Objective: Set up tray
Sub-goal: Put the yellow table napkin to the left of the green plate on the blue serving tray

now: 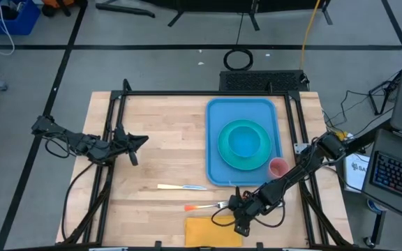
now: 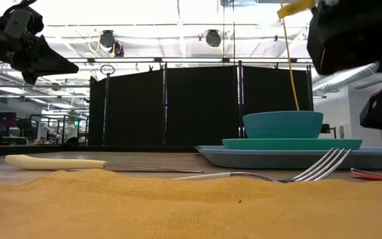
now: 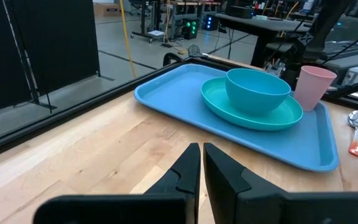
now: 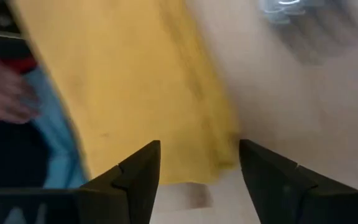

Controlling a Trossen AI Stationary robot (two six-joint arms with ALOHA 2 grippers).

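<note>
While the big flat blue plastic tray [image 1: 243, 143] sits on the worktop's right side holding a round turquoise plate [image 1: 243, 145], the right end effector [image 1: 241, 224] hangs half open over a yellow-orange cloth napkin [image 1: 211, 231]. The left end effector [image 1: 142, 140] waits pinched shut, well apart.

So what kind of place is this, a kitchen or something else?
Most likely a robotics lab or workshop, not a kitchen: the wooden table sits in a black metal frame, black partition panels stand behind it, and desks with electronics fill the room beyond.
</note>
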